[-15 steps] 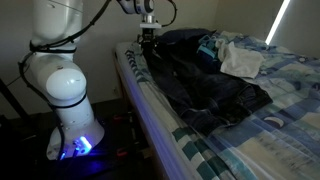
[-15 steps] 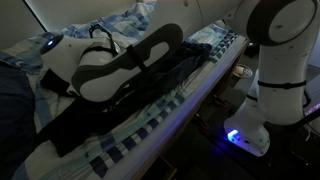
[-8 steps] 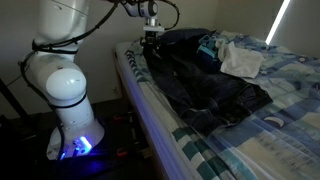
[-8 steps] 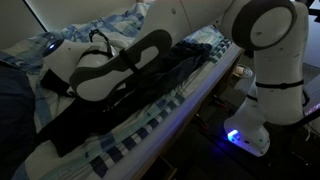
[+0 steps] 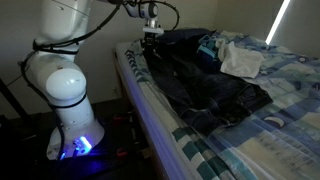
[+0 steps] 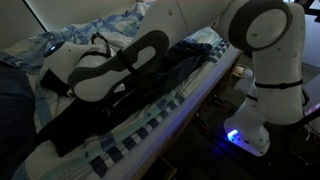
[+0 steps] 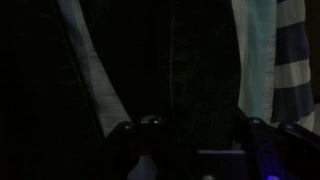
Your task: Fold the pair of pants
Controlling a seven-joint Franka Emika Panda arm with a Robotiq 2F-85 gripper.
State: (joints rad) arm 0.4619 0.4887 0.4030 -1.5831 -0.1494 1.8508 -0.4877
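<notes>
The pair of pants (image 5: pixel 205 88) is a big dark denim heap lying lengthwise on the bed, also seen in an exterior view (image 6: pixel 165 85). My gripper (image 5: pixel 151 38) is down at the pants' far end near the bed's corner. The wrist view is very dark. There the gripper (image 7: pixel 190 140) stands with its two fingers (image 7: pixel 128 135) apart, and dark denim (image 7: pixel 190 70) fills the gap between them. I see no fabric lifted. In an exterior view my own arm (image 6: pixel 115 62) covers the middle of the pants.
A small white cloth (image 5: pixel 241 61) lies on the blue-and-white plaid sheet (image 5: pixel 275 125) beside the pants. The bed's long edge (image 5: pixel 150 110) faces the robot base (image 5: pixel 68 95), which glows blue at the floor. Rumpled bedding (image 6: pixel 120 25) lies behind the arm.
The arm shifted slightly and the gripper settled a little lower onto the far end of the pants. The pants and cloths have not moved.
</notes>
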